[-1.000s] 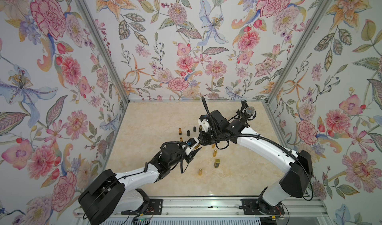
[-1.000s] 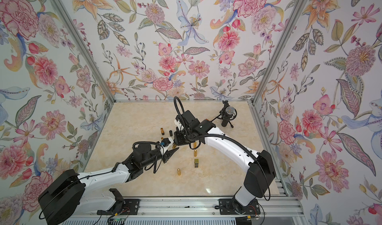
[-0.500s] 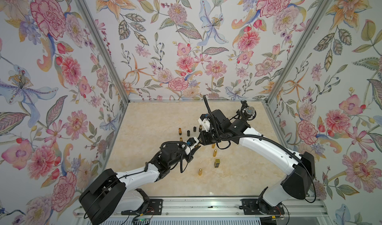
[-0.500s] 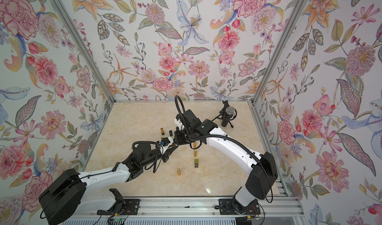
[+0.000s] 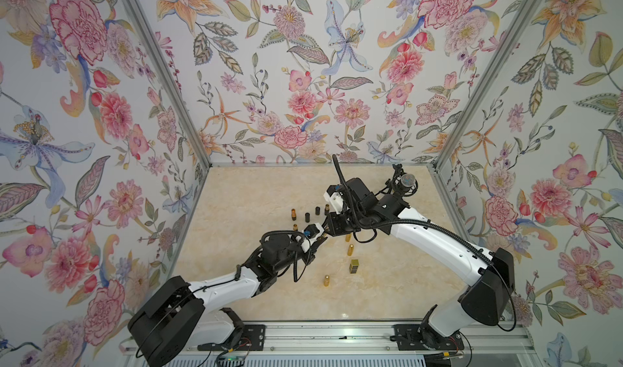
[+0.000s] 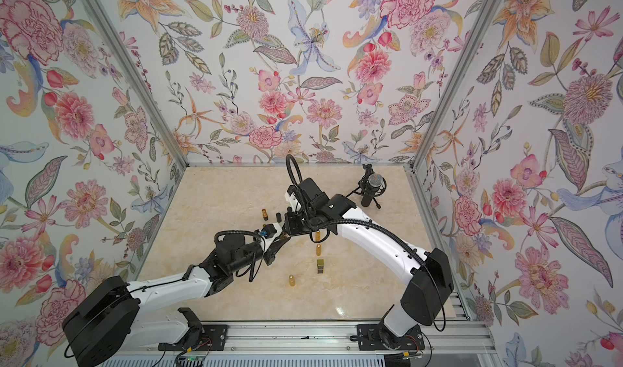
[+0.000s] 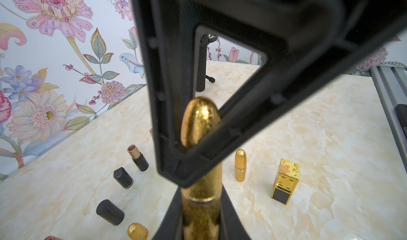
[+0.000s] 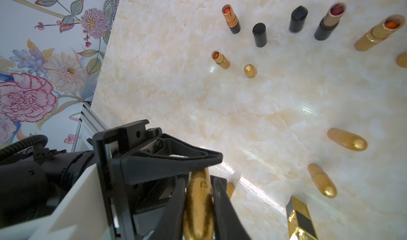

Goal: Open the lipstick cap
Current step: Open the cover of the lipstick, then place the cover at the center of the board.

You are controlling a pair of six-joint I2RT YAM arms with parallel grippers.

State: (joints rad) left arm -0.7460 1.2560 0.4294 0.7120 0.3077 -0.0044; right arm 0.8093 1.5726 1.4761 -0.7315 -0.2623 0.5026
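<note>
While your left jaws clench its base [image 7: 200, 221] and right jaws its cap [image 7: 199, 122], the gold lipstick [image 7: 201, 192] hangs near the square gold case [image 7: 285, 181], lengthwise between them, cap toward the right jaws.

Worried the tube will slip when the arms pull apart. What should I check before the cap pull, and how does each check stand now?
1. Left gripper shut on the gold lipstick: ok.
2. Right gripper shut on the same lipstick's other end: ok.
3. Cap seated, not yet pulled: ok.
4. Seam clear of both grips: cannot tell.
5. Lipstick held off the table: ok.
6. Square gold lipstick apart from the grippers: ok.
</note>
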